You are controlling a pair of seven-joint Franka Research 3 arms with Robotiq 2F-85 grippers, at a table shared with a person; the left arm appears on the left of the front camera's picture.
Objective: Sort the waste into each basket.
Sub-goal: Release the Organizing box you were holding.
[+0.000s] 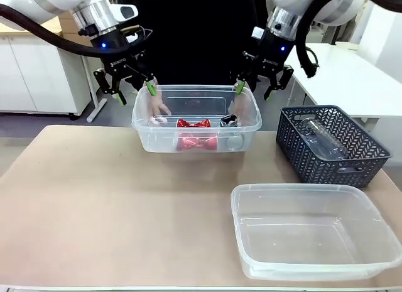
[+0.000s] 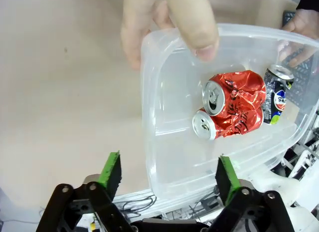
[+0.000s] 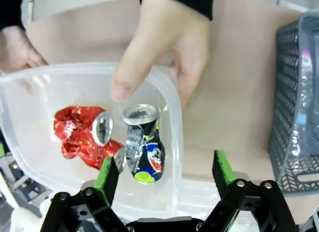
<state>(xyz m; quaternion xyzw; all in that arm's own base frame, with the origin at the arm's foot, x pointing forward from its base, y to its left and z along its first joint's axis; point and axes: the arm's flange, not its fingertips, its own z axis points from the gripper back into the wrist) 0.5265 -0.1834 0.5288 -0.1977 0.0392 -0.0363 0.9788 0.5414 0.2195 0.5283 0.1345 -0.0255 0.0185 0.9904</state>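
A clear tub (image 1: 151, 132) is in the air over the far middle of the table, and a person's hands (image 1: 157, 107) hold it at both ends. Inside lie two crushed red cans (image 1: 196, 136) and a dark blue can (image 1: 229, 120). My left gripper (image 1: 135, 93) hovers open over the tub's left end, its fingers astride the rim. My right gripper (image 1: 254, 90) hovers open over the right end. The left wrist view looks down between the open left gripper (image 2: 169, 174) at the tub (image 2: 169, 122), the red cans (image 2: 234, 110) and the blue can (image 2: 276, 95). The open right gripper (image 3: 164, 174) straddles the tub's wall (image 3: 30, 127), beside the blue can (image 3: 144, 149).
A dark grey lattice basket (image 1: 295, 157) at the right holds a clear plastic bottle (image 1: 320, 140). A second clear tub (image 1: 314, 267), empty, sits at the front right. The person's thumb (image 3: 129, 77) hooks over the far rim. The table's left half is bare.
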